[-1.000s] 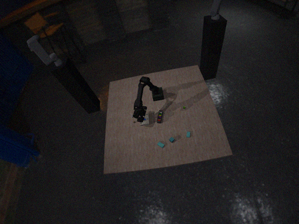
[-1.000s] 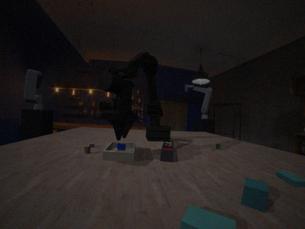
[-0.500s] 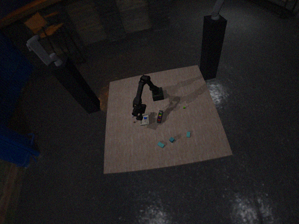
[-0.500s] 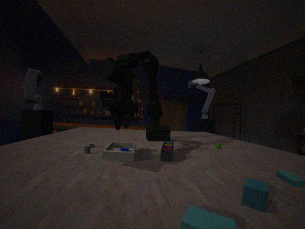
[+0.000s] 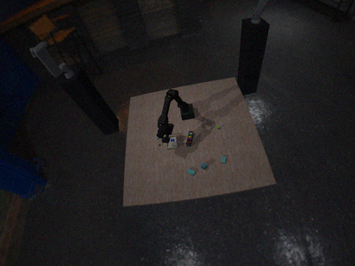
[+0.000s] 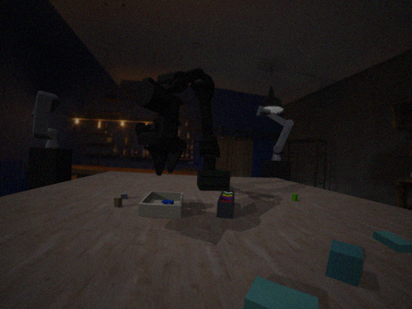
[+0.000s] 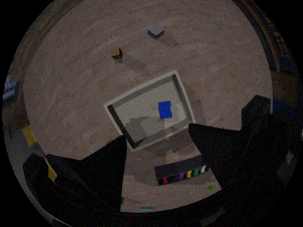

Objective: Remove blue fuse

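The blue fuse (image 5: 172, 139) (image 6: 167, 201) (image 7: 165, 110) lies flat on the floor of the pale tray (image 5: 171, 146) (image 6: 159, 211) (image 7: 116, 109). My gripper (image 6: 165, 170) (image 7: 157, 134) is open and empty, hanging well above the tray with nothing between the fingers. In the top view the gripper (image 5: 164, 137) sits at the tray's left edge. The dark fuse block (image 5: 189, 138) (image 6: 224, 208) (image 7: 180, 173) stands right of the tray with several coloured fuses upright in it, apart from the gripper.
A small brown cube (image 6: 118, 201) (image 7: 116, 53) and a grey cube (image 6: 123, 196) (image 7: 155, 30) lie left of the tray. A green cube (image 5: 219, 127) (image 6: 294, 196) lies to the right. Three teal blocks (image 5: 190, 171) (image 5: 204, 166) (image 5: 223, 159) lie nearer the front. The arm's base (image 6: 213, 179) stands behind the block.
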